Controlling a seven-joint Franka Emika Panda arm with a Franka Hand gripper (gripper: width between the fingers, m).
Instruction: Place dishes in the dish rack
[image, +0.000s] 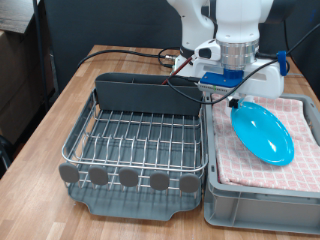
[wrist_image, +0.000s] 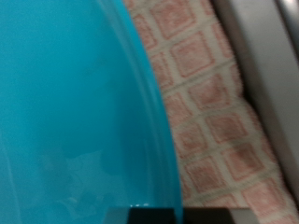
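The round light-blue plate (image: 262, 132) hangs tilted over the pink checked cloth (image: 250, 162) of the grey crate (image: 260, 205). My gripper (image: 237, 98) is shut on its upper rim, under the white arm at the exterior view's top right. In the wrist view the plate (wrist_image: 65, 103) fills most of the picture, with the cloth (wrist_image: 210, 112) beside it and a dark fingertip (wrist_image: 154, 215) at its edge. The dish rack (image: 140, 116) stands at the exterior view's left of the crate, with its silver wires bare, a grey back compartment (image: 145, 88) and a row of grey discs (image: 128, 177). The spoon and mug are out of view.
The rack and crate sit side by side on a wooden table (image: 70, 90). Black cables (image: 150, 55) run across the table behind the rack toward the arm's base. A chair stands past the table's edge at the exterior view's left.
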